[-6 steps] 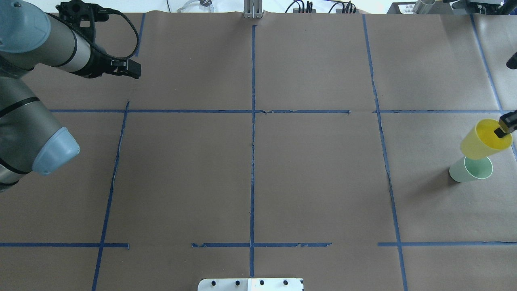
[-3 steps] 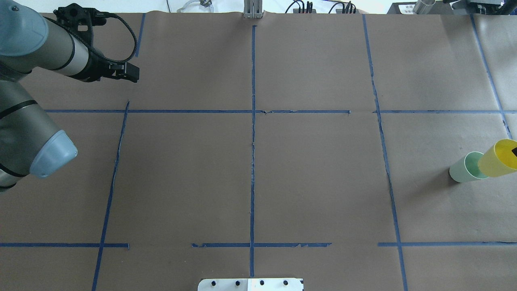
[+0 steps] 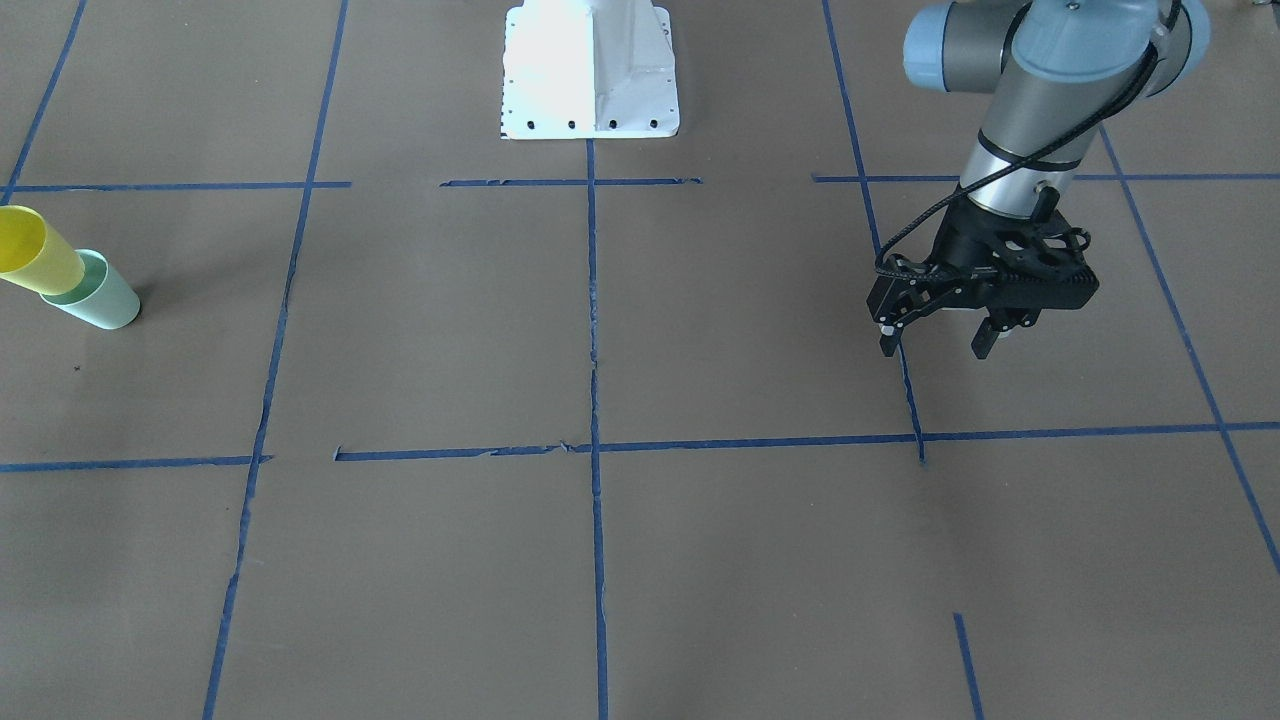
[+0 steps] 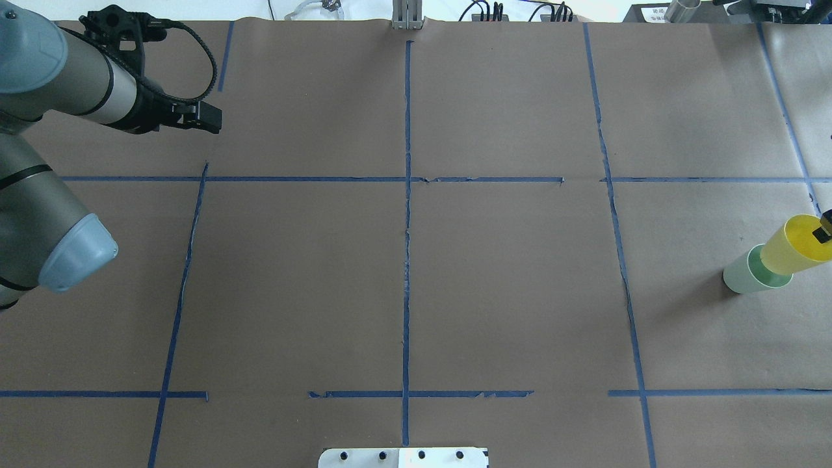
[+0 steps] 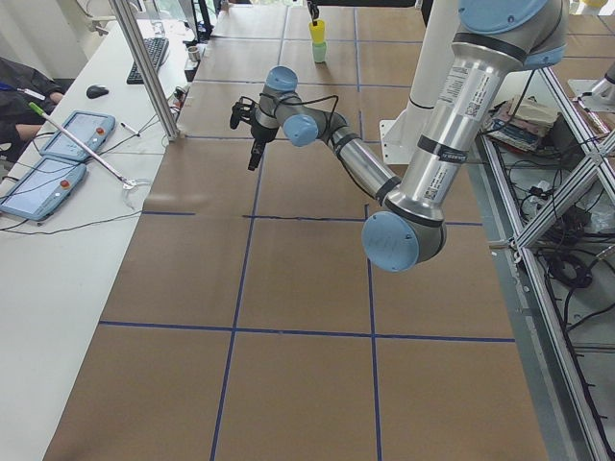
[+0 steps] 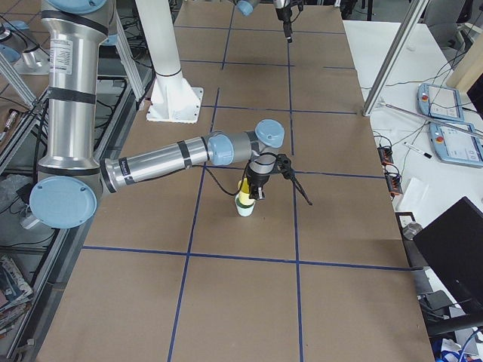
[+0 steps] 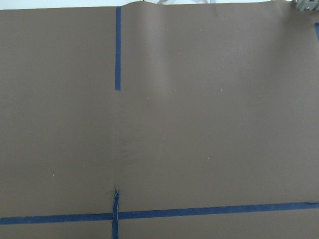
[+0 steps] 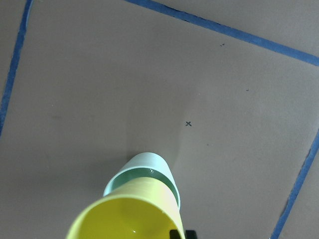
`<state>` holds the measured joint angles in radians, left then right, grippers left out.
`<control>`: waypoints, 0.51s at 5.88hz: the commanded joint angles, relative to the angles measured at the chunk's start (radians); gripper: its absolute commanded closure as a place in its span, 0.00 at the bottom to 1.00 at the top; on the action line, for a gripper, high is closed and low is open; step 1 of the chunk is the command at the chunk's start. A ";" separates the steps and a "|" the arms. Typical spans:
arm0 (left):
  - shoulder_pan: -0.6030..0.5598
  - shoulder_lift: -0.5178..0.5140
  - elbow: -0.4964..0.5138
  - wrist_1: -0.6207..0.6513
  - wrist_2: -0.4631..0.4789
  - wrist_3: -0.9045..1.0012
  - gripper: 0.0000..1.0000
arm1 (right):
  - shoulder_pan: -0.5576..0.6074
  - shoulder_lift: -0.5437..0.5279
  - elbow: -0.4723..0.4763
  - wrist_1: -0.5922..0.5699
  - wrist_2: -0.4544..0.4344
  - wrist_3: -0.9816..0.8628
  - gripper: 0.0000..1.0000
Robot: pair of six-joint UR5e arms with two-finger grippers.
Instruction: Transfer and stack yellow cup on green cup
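The yellow cup [image 4: 794,249] hangs tilted at the table's far right, its base in the mouth of the green cup [image 4: 747,278], which stands upright on the paper. My right gripper [image 4: 824,231] is shut on the yellow cup's rim, with one finger inside it; most of the gripper is off the overhead view's edge. The right wrist view looks down the yellow cup [image 8: 130,215] into the green cup [image 8: 149,167]. The front view shows both cups, yellow [image 3: 36,263] and green [image 3: 98,297]. My left gripper [image 3: 937,343] is open and empty, far from both cups.
Brown paper with blue tape lines [image 4: 407,227] covers the table. The white robot base plate [image 3: 590,75] is at the near middle edge. Cables and a metal post [image 4: 407,16] lie along the far edge.
The yellow cup has swung from behind the green cup to over it and come down, so its base now sits in the green cup's mouth. The left arm has drifted slightly back.
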<state>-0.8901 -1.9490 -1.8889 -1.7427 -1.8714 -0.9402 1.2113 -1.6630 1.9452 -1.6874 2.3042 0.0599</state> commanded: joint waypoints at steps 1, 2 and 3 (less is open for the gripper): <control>0.000 0.004 -0.009 0.000 0.000 0.000 0.00 | -0.003 0.008 -0.020 0.002 0.000 0.000 1.00; 0.002 0.004 -0.007 0.000 0.000 0.000 0.00 | -0.012 0.008 -0.025 0.002 0.000 0.000 0.99; 0.002 0.004 -0.007 0.000 0.000 0.000 0.00 | -0.018 0.008 -0.023 0.003 0.001 0.000 0.97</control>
<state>-0.8886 -1.9452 -1.8962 -1.7426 -1.8714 -0.9403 1.2002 -1.6554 1.9229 -1.6855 2.3044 0.0599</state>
